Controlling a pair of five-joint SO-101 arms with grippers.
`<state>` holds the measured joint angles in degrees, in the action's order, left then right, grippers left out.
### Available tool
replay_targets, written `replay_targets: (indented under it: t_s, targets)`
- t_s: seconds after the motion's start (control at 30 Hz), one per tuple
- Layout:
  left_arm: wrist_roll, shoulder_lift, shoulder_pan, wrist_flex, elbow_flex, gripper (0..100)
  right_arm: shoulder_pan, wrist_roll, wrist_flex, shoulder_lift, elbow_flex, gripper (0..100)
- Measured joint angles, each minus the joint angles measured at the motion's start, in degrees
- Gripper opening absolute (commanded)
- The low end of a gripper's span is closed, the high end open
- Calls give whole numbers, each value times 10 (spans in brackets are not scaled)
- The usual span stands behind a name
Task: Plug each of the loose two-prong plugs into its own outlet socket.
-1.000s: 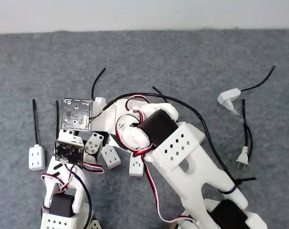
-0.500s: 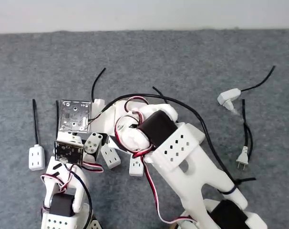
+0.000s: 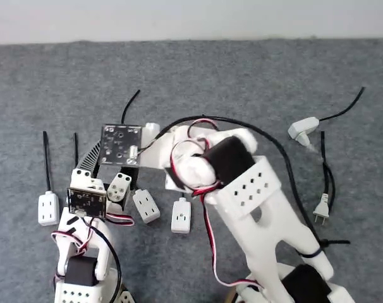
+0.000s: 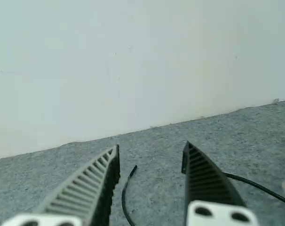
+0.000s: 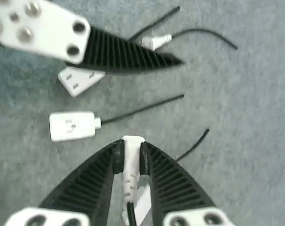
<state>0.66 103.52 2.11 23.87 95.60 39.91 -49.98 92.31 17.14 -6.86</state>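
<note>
Over the last second I see the right arm's wrist board (image 3: 121, 144) has slid right and slightly up in the high view, clearing the socket (image 3: 181, 216) at lower centre, while the left gripper (image 4: 152, 147) sits lower left, fingers apart and empty. The right gripper (image 5: 130, 146) is clamped on a white plug (image 5: 131, 162), carried left of centre under that board. I judge the plug is in transit, not seated, so lining up on a socket is what remains. Its long axis lies along the fingers: rounded nose toward the fingertips, cord trailing back to the wrist. I cannot make out the prongs
</note>
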Motion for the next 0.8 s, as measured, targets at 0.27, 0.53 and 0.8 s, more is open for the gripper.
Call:
replay_targets:
  t_s: [0.27, 0.53, 0.8]
  targets:
    - [-4, 0, -15, -4, 0, 224, -26, 4, 69, 0, -1, 9]
    - [-16, 0, -169, -105, -2, 224, 52, 148, 84, -2, 33, 9]
    - [-19, 0, -246, -93, -42, 224, 90, 276, 80, -77, 45, 9]
